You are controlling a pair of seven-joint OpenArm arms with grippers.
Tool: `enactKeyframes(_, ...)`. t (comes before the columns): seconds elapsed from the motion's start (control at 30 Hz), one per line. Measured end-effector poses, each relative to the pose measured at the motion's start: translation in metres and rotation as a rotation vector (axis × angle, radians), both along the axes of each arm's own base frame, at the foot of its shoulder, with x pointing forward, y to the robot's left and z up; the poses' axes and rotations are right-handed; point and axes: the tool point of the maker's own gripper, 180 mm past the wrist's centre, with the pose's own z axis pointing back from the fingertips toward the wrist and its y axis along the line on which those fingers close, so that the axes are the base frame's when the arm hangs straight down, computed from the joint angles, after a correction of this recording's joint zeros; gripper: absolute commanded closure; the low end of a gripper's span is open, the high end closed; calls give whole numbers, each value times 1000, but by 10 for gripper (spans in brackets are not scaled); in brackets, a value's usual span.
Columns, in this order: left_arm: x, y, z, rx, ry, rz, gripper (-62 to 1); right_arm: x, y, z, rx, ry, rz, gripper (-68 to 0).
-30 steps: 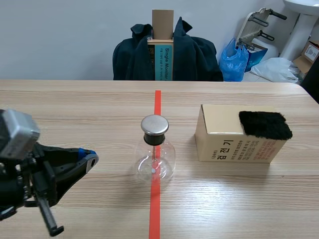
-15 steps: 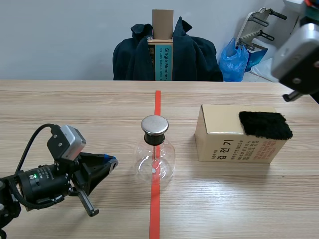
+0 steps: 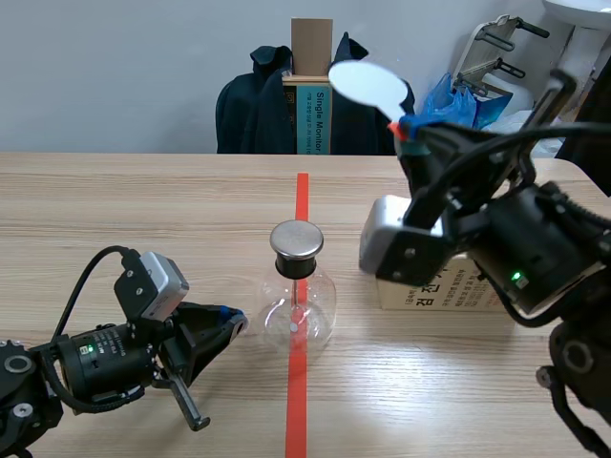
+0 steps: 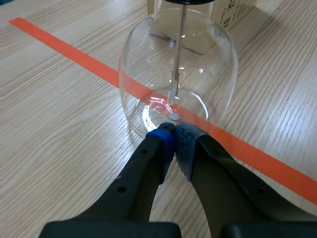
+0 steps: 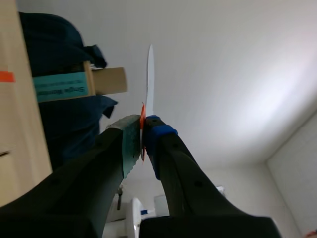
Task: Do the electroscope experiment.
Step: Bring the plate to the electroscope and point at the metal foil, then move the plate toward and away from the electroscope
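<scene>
Clear glass flask point(image 3: 298, 307) with metal cap point(image 3: 296, 240) sits on the tabletop point(image 3: 143, 210), thin rod point(image 4: 177, 64) hanging inside. Your left gripper point(image 4: 174, 133), fingers together, sits at its base. Your right gripper point(image 5: 142, 130) clamps a white paddle point(image 3: 368, 84) raised high beside the flask.

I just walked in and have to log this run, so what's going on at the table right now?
A glass electroscope flask with a metal cap stands on the orange-red tape line. The left gripper lies low on the table, jaws shut on nothing, tips right at the flask's base. The right gripper is raised high, jaws shut on the red-marked end of a thin white disc, held well clear of the cap. A cardboard box sits behind that arm.
</scene>
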Motion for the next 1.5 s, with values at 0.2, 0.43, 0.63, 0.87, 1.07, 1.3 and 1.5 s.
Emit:
enactKeyframes(0.2,0,0,0,2,-1,3,-31,-3,-4,-46,-74,99,-4,-7)
enactKeyframes(0.43,-1,0,-1,11,-4,-5,-31,-6,-9,-69,-102,155,-9,-7)
enactKeyframes(0.63,-1,0,-1,13,-4,-7,-31,-16,-3,-72,-104,158,36,-7)
enactKeyframes(0.87,-1,0,-1,13,-4,-7,-31,-33,9,-73,-114,132,116,-7)
enactKeyframes(1.07,-1,0,-1,13,-4,-7,-31,-42,19,-71,-122,109,190,-7)
enactKeyframes(1.3,-1,0,-1,13,-4,-7,-31,-53,30,-71,-136,95,276,-7)
enactKeyframes(1.5,-1,0,-1,13,-4,-7,-31,-58,34,-71,-137,92,313,-7)
